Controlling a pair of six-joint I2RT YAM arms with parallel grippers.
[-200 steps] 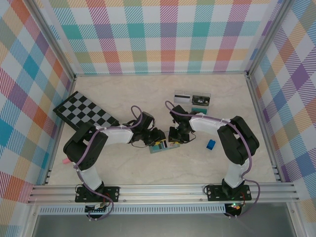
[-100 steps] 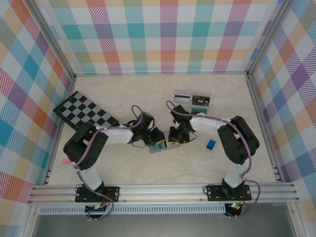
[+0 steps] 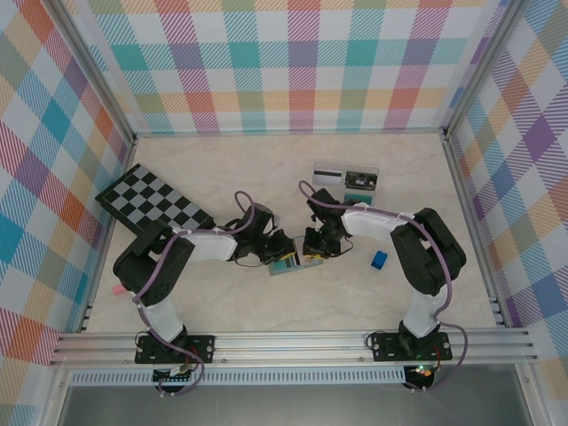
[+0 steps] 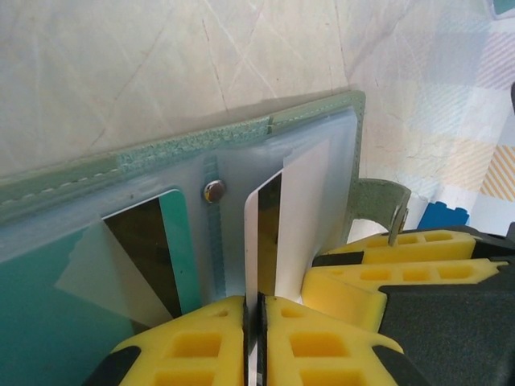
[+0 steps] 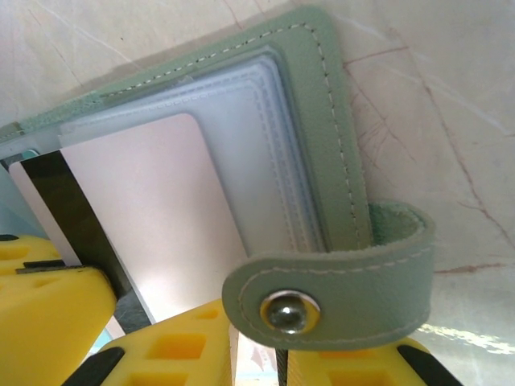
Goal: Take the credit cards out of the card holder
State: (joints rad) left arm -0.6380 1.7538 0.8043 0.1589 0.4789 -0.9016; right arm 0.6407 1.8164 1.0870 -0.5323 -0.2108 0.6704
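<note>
1. Card holder [image 3: 297, 266] lies open on the table [image 3: 222, 160] in the top view. It sits at the middle front, between the left pincer [image 3: 284, 256] and the right pincer [image 3: 313, 256], which both reach down to it. Behind it a clear tray [image 3: 346, 165] already holds three of the credit cards, a striped card [image 3: 327, 174], a dark card [image 3: 360, 181] and a teal card. A blue block [image 3: 380, 259] sits just right of the right pincer. Compared with a second ago, the holder, tray and block lie as they did. The left wrist has not moved.

2. In the left wrist view, the left pincer is closed to a narrow slit on the edge of a white card [image 4: 302, 209] with a black stripe. This card stands tilted and partly out of its clear sleeve. A teal card [image 4: 40, 322] lies flat in the neighbouring sleeve. The right pincer's yellow fingers are under the snap tab [image 4: 378, 201] at the holder's outer edge.

3. In the right wrist view, the tab lies across the top of the right pincer's narrow jaws, which appear to steady the card holder. The white card lies across the sleeve mouth.

4. Judged from this, three cards are out and a fourth is partway out. At least one teal card is left. Whether other sleeves hide more cannot be told.
</note>
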